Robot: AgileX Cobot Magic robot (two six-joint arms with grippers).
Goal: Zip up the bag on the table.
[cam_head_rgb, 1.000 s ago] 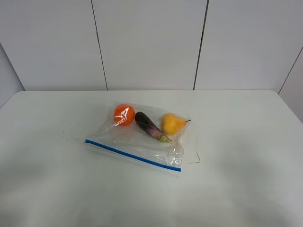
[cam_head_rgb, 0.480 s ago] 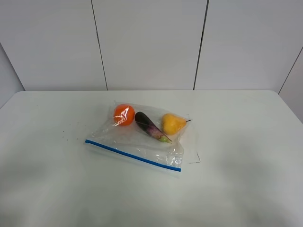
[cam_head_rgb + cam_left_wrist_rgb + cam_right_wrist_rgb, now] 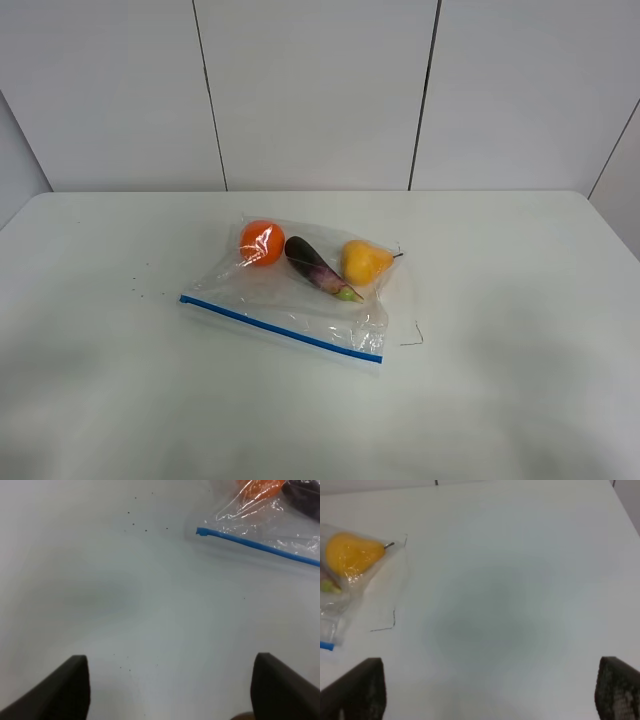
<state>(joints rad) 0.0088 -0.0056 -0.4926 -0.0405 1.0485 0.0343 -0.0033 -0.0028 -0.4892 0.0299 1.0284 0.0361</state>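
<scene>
White wall panels (image 3: 310, 90) with thin dark seams fill the back of the high exterior view, and below them the white matte table (image 3: 500, 400) spreads across the picture, with a rounded far corner at each side. Near its middle lies the bag (image 3: 300, 290), flat on the tabletop, clear and crinkly. Its blue zip strip (image 3: 280, 327) runs along the near edge, slanting down toward the right. Through the plastic show an orange fruit (image 3: 261, 242), a dark purple eggplant (image 3: 318, 267) and a yellow pear (image 3: 364, 261), side by side along the far part of the bag. A few tiny dark specks (image 3: 140, 285) dot the table left of the bag, and a thin dark thread (image 3: 412, 336) lies just right of it. Neither arm appears in this view.

From the left wrist, pale tabletop (image 3: 125, 605) takes up most of the picture, with scattered specks (image 3: 140, 522) on it. The left end of the zip strip (image 3: 250, 542) and a corner of the bag (image 3: 260, 520) lie well ahead of the left gripper (image 3: 170, 690), whose two dark fingertips (image 3: 70, 685) stand far apart with bare table between them, holding nothing.

From the right wrist, the table (image 3: 510, 605) is again mostly bare, with a soft shadow in the middle. The pear (image 3: 352, 553) end of the bag (image 3: 380, 590) lies off to one side, with the thread (image 3: 387, 622) beside it. The right gripper (image 3: 490, 695) is spread wide and empty, its fingertips (image 3: 360, 690) at the picture's corners.
</scene>
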